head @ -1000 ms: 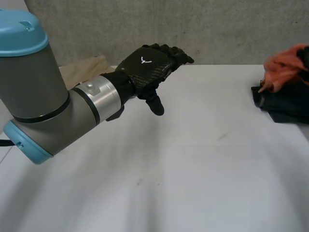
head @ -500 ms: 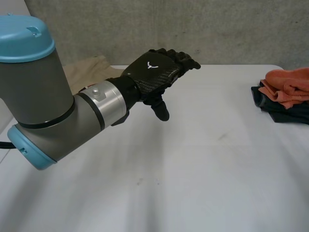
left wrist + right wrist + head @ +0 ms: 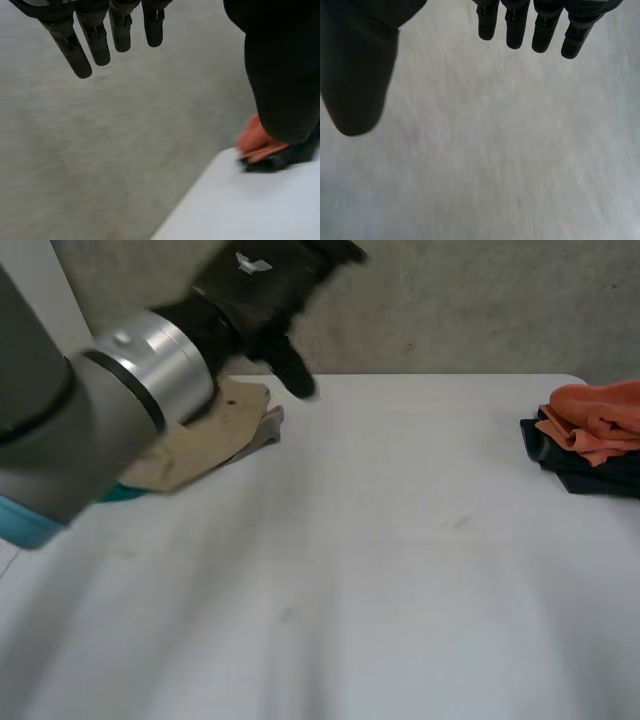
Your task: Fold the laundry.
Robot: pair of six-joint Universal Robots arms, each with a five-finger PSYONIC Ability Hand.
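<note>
A crumpled tan cloth (image 3: 205, 435) lies at the table's back left. My left hand (image 3: 255, 285) hangs high above it, open with straight fingers (image 3: 95, 42) and nothing in it. At the table's right edge an orange cloth (image 3: 598, 420) lies folded on top of a dark folded cloth (image 3: 585, 472); the same stack (image 3: 260, 147) appears past my left thumb in the left wrist view. My right hand (image 3: 360, 70) hovers open facing the grey wall, its fingers (image 3: 515, 25) straight and holding nothing.
A grey wall (image 3: 450, 300) runs behind the table's back edge. My left arm (image 3: 90, 410) fills the left side of the head view. The white tabletop (image 3: 400, 570) stretches between the tan cloth and the stack.
My left arm has swung up and back to the left, uncovering the tan cloth. The orange cloth, lifted a second ago, now rests flat on the dark stack.
</note>
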